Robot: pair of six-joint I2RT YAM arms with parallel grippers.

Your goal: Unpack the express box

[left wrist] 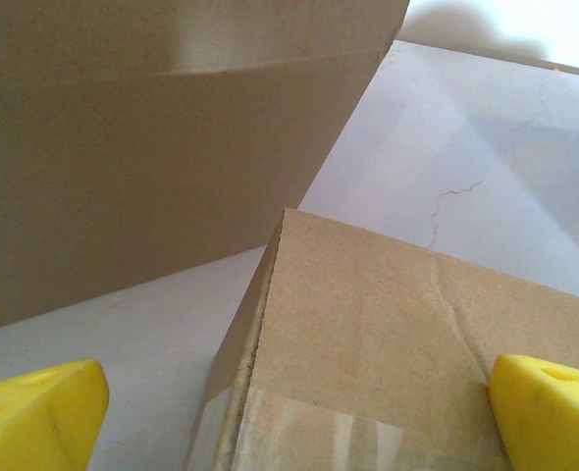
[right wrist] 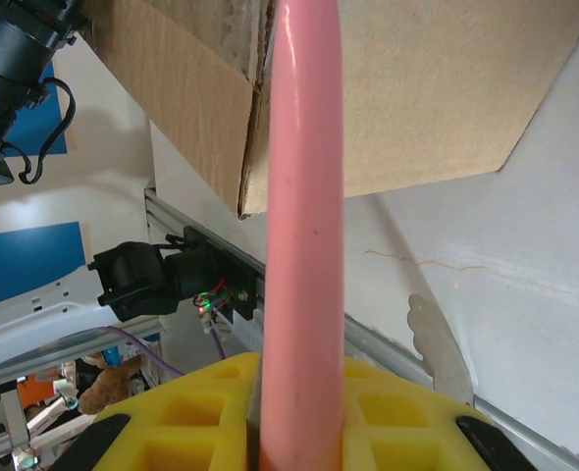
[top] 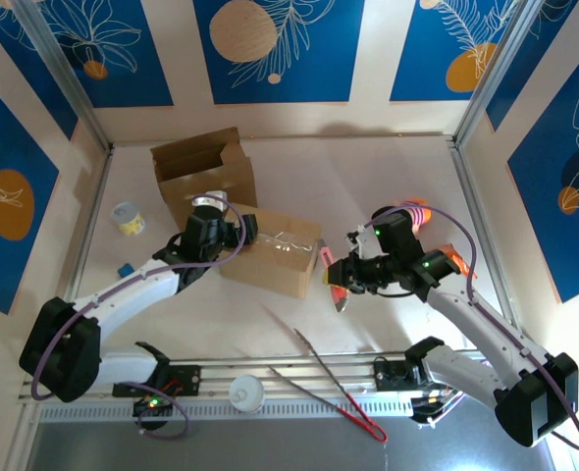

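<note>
Left gripper (left wrist: 294,417): jaws spread wide above a corner of the taped cardboard box (top: 275,257).
Right gripper (right wrist: 299,412): jaws pinched a pink tool (right wrist: 304,196), which pointed at the box.
Box: mid-table, just before an open carton (top: 199,162).

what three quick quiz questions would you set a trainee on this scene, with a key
1. True or false: the left gripper is shut on the taped box.
2. The right gripper holds: A) a sponge B) a pink tool C) a bottle.
3. How many cardboard boxes are in the top view?
Key: 1 false, it is open. 2 B. 3 two, the taped box and the open box.
</note>
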